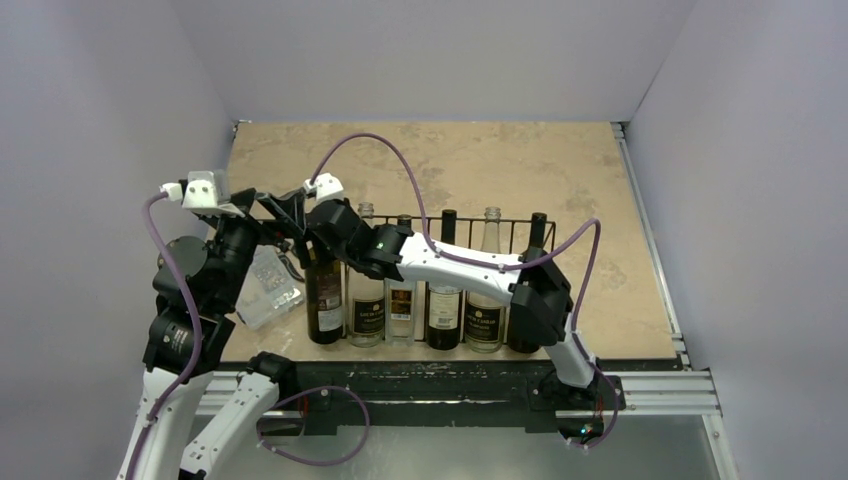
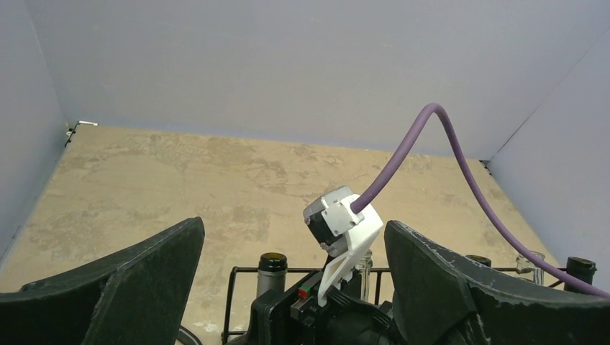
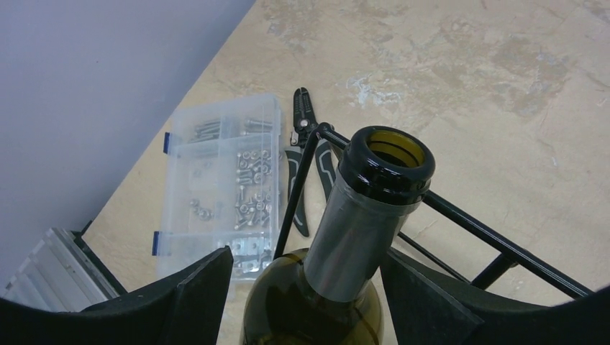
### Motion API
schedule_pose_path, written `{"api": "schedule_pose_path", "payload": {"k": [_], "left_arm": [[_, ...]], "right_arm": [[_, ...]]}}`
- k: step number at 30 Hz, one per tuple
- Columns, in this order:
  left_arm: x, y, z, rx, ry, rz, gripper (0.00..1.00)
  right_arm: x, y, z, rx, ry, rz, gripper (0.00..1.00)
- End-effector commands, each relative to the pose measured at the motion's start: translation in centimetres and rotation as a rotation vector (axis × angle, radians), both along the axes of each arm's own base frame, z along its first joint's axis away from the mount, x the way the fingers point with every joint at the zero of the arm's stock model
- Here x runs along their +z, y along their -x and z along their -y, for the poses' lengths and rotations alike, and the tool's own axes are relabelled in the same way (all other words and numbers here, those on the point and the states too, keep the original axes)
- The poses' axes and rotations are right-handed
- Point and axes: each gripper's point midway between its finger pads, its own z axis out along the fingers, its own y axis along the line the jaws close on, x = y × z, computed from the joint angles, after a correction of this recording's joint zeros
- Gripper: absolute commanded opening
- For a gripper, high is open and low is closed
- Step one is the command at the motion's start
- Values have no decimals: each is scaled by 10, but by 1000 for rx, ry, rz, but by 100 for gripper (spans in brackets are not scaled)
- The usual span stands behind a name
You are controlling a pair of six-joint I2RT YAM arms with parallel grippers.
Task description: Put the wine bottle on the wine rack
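The dark green wine bottle [image 1: 324, 298] stands upright at the left end of the black wire wine rack [image 1: 512, 223], first in a row of several bottles. My right gripper [image 1: 318, 232] is open and straddles the bottle's neck [image 3: 363, 241]. A gap shows between the neck and the left finger only, and the rack's top rail [image 3: 489, 241] runs behind it. My left gripper [image 1: 283, 212] hovers just left of the rack, high up, open and empty. Its view shows the right wrist's camera, the bottle's mouth [image 2: 272, 261] and the rack corner [image 2: 241, 271].
A clear plastic organiser box [image 1: 268, 285] of screws [image 3: 216, 180] lies left of the rack, with black-handled pliers [image 3: 298, 144] beside it. Other bottles [image 1: 445, 295] fill the rack to the right. Grey walls close in on both sides, and the aluminium frame [image 1: 650, 390] runs along the near edge.
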Motion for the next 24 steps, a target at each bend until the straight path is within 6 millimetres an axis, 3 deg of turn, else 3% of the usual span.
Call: {"api": "schedule_pose_path", "payload": {"k": [1,15,19,24], "left_arm": [[18,4,-2,4,26,37,96],[21,10,1,-23,28,40,95],[26,17,2,-36,33,63,94],[26,17,-2,-20,30,75,93]], "right_arm": [[22,-11,27,-61,57,53,79],[65,4,40,-11,5,87,80],[89,14,44,46,-31,108,81],[136,22,72,44,-87,176,83]]}}
